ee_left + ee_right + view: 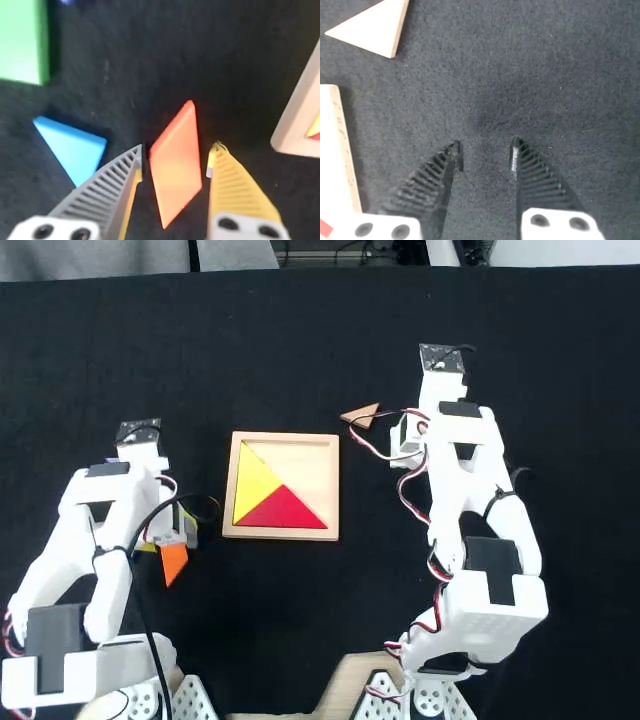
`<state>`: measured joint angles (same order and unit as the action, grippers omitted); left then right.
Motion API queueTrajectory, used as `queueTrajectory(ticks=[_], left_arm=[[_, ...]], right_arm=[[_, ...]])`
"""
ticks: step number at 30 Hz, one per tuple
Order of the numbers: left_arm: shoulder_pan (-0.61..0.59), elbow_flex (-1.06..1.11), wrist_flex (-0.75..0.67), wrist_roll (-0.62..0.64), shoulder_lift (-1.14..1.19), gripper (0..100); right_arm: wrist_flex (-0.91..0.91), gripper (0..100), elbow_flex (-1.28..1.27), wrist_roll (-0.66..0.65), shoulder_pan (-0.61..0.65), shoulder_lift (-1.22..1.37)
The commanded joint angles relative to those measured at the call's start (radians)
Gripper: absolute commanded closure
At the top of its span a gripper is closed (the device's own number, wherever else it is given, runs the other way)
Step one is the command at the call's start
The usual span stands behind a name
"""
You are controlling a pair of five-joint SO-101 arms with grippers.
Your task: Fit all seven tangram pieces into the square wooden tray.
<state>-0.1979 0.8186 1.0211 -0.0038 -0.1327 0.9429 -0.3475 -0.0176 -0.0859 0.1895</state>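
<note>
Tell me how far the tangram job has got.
Done: the yellow triangle and red triangle lie in the tray. In hand: the left gripper has its jaws open either side of the orange piece. Left: that piece, the blue triangle, the green piece and the wooden triangle, all outside the tray. The right gripper is open and empty.

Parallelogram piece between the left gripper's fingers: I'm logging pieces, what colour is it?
Orange parallelogram; clearest in the left wrist view.
</note>
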Motion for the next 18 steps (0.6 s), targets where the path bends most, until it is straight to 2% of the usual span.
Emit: queueTrajectory(ticks=[1, 14, 18], left_arm=[[0.010, -0.005, 0.005, 0.011, -0.006, 78], [0.015, 0.027, 0.014, 0.026, -0.005, 78], [0.047, 0.024, 0.015, 0.006, 0.006, 85]], right_arm=[[-0.008, 83.2, 0.002, -0.011, 0.015, -0.062], [-0.008, 83.2, 0.002, -0.011, 0.015, -0.062], [-0.008, 83.2, 0.002, -0.011, 0.015, -0.062]])
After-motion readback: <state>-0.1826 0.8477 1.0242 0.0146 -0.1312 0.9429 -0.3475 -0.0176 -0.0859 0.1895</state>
